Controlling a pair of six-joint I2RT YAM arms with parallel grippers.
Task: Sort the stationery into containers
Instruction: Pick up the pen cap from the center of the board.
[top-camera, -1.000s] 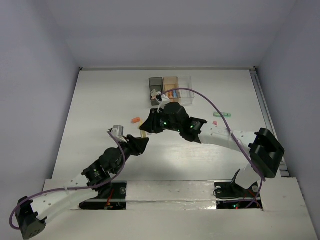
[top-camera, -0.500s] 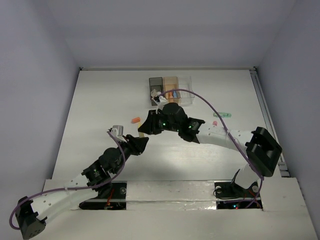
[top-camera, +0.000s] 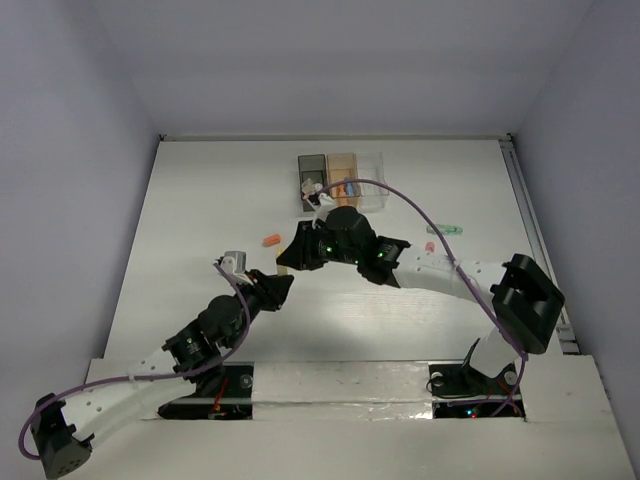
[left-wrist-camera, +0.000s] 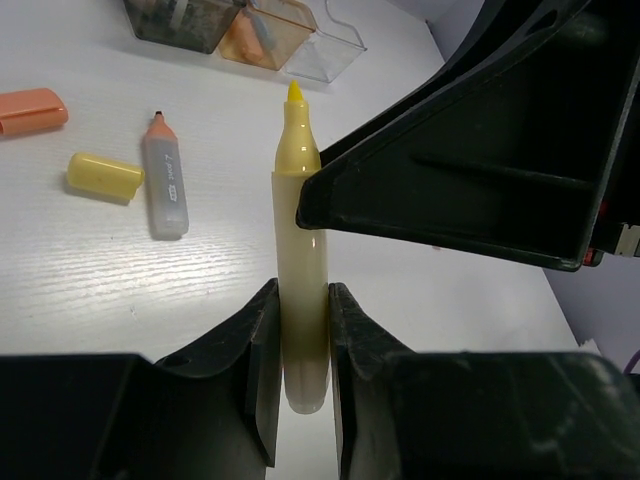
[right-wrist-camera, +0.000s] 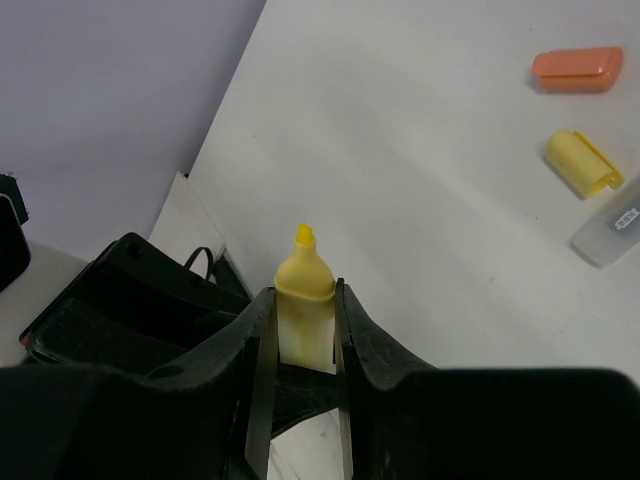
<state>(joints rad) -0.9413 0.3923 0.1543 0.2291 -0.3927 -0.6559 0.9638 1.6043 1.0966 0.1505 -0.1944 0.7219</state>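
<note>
both tools have hold of the same yellow marker, which hangs above the table in front of the arms. in the left wrist view the left tool is narrowed onto the lower barrel, one finger against each side. the right tool is pinched on the barrel higher up, just under the shoulder, so the bare tip pokes out past its fingers. a double grip like this reads as a handover, or as one arm steadying the marker for the other. which of the two it is, i cannot tell.

the marker is uncapped. a yellow cap lies on the table to one side, close beside a grey marker with an orange tip, and an orange cap lies a little further off. that loose cap is probably why the marker is held up rather than dropped straight into a bin.

the containers sit in a row further back on the table, beyond both tools and apart from them. some pieces already lie in them, so the sorting looks partly done.
</note>
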